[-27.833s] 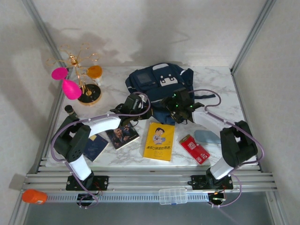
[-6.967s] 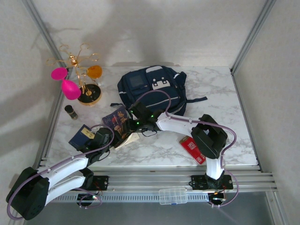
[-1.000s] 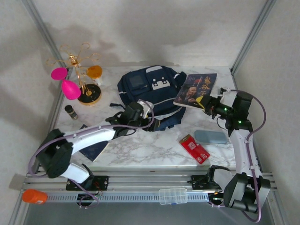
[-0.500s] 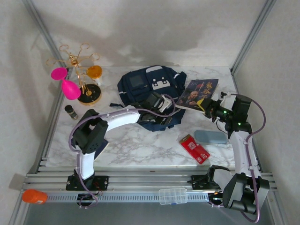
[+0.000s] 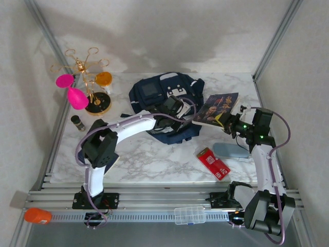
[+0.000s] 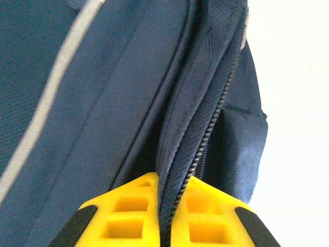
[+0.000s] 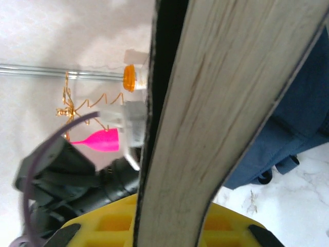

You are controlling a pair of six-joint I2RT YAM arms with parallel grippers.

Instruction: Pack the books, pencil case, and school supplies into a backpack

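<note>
Left wrist: L pincer [image 6: 165, 203] nipped shut on bag [image 6: 103, 92] zip flap, looks soft, floppy. R pincer [image 5: 230, 122] clamps stiff book [image 5: 216, 109] edge, 3 o'clock of bag.

The navy backpack [image 5: 151, 91] lies at the back middle of the marble worktop [image 5: 154, 159]; the left tool [image 5: 172, 108] presses into its fabric, jaws together; the right tool [image 5: 230, 123] clamps a corner of the navy paperback [image 5: 216, 108], which is tilted just beside the backpack's right edge; a grey-blue pouch [image 5: 231, 150] and a red packet [image 5: 213, 163] lie near the right arm.
</note>
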